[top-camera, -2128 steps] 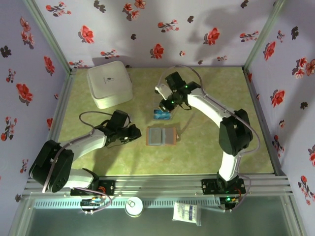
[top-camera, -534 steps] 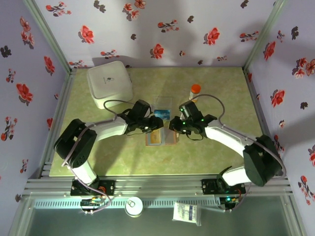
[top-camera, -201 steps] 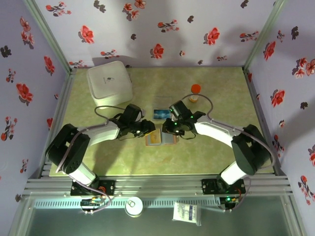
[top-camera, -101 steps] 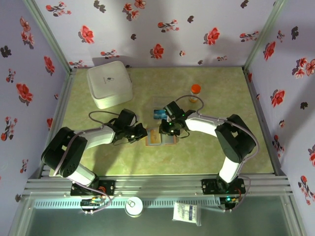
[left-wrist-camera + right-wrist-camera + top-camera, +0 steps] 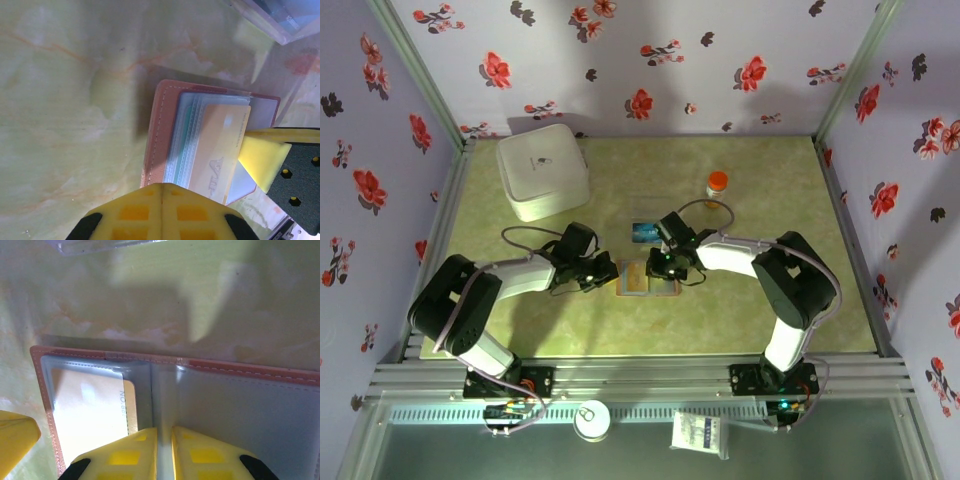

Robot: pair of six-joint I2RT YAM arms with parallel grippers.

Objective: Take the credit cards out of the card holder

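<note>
The tan-brown card holder (image 5: 642, 283) lies open on the table between both grippers. A pale yellowish credit card (image 5: 220, 145) sits in its left pocket, with a teal edge (image 5: 188, 127) showing beneath. My left gripper (image 5: 162, 192) is shut, its fingertips over the holder's near left edge (image 5: 152, 145); I cannot see anything between them. My right gripper (image 5: 164, 432) is slightly open over the grey inner sleeve (image 5: 240, 405) at the holder's middle. The same card (image 5: 85, 400) shows under clear plastic. A blue card (image 5: 646, 232) lies in a clear box beyond the holder.
The clear plastic box (image 5: 280, 20) stands just past the holder. An orange-capped bottle (image 5: 717, 185) is at the back right, and a big white square container (image 5: 542, 170) at the back left. My right gripper's yellow finger (image 5: 262, 157) rests at the holder's far side.
Both grippers have drawn in over the card holder. The left jaws have shut and the right jaws have narrowed over the holder's middle.
</note>
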